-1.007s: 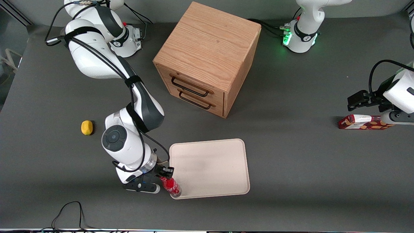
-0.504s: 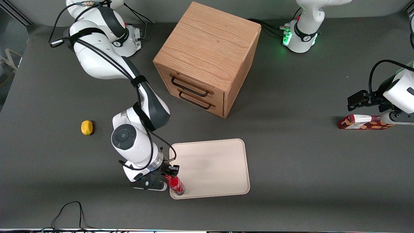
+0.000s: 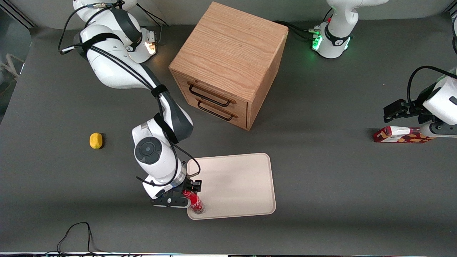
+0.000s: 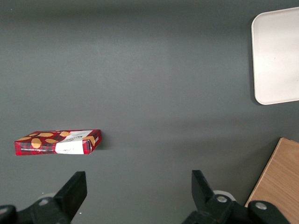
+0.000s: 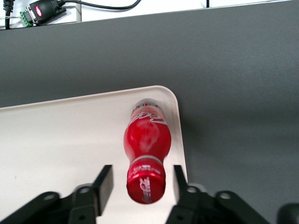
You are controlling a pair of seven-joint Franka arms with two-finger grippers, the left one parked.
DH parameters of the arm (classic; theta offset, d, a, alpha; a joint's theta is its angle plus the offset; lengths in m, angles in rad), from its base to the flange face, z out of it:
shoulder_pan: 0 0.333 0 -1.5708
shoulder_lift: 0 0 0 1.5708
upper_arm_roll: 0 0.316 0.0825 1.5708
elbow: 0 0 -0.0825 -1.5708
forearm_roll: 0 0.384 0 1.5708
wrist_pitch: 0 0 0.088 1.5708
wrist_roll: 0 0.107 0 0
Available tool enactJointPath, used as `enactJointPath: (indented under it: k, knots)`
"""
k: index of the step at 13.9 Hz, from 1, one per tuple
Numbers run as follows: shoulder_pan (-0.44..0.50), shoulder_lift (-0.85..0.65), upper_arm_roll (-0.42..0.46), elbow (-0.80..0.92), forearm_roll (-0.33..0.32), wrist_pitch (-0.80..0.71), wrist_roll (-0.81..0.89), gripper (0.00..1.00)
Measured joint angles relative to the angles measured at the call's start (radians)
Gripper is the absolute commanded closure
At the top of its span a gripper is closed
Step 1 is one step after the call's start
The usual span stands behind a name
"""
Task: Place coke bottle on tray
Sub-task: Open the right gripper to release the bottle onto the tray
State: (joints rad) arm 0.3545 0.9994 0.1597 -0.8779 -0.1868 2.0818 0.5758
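Observation:
The coke bottle (image 3: 195, 205), small and red with a red cap, leans at a slant on the corner of the cream-white tray (image 3: 235, 185) that is nearest the front camera, at the working arm's end. My right gripper (image 3: 188, 194) is just above it. In the right wrist view the gripper (image 5: 141, 184) is open: its fingers (image 5: 103, 182) stand on either side of the bottle's cap (image 5: 145, 184) with a gap on each side. The bottle (image 5: 147, 140) rests on the tray (image 5: 60, 140) close to its rounded rim. The tray's edge also shows in the left wrist view (image 4: 278, 56).
A wooden two-drawer cabinet (image 3: 228, 64) stands farther from the front camera than the tray. A yellow lemon-like object (image 3: 95, 140) lies toward the working arm's end. A flat red carton (image 3: 400, 135) lies toward the parked arm's end, also in the left wrist view (image 4: 58, 142). A black cable (image 3: 76, 232) loops near the table's front edge.
My right arm has moved sideways toward the tray with the bottle, from just over the tray's edge to inside its corner. The bottle now stands more upright.

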Motion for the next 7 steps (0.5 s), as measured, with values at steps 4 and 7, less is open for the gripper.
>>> enactJointPath:
  k: [4,7]
  knots:
    - [0.002,-0.002,-0.006,0.003,-0.005,-0.038,0.002,0.00]
    - [-0.001,-0.015,-0.010,0.007,-0.005,-0.089,0.002,0.00]
